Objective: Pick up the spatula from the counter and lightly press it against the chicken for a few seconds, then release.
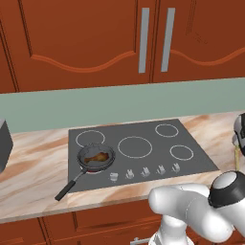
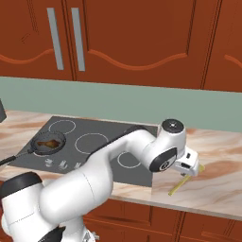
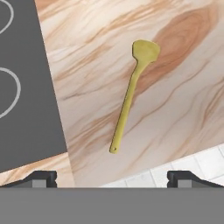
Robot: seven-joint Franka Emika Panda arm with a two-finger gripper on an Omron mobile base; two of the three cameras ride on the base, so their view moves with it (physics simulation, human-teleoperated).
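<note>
**A:** Where's the spatula point(image 3: 131, 93)?

**B:** Lying flat on the table point(image 3: 183, 65), just right of the cooktop point(image 3: 26, 109) and well apart from the chicken point(image 1: 95, 156).

**A:** And the chicken?

**B:** In the black pan point(image 1: 110, 154) on the cooktop's front left ring.

**A:** The gripper point(image 3: 112, 178)?

**B:** Above the spatula, not touching it. The jaws stand wide, with nothing between the 2 fingertips point(image 3: 42, 176). In the hand view the blade points to the top and the handle end lies nearer the fingertips.
</note>
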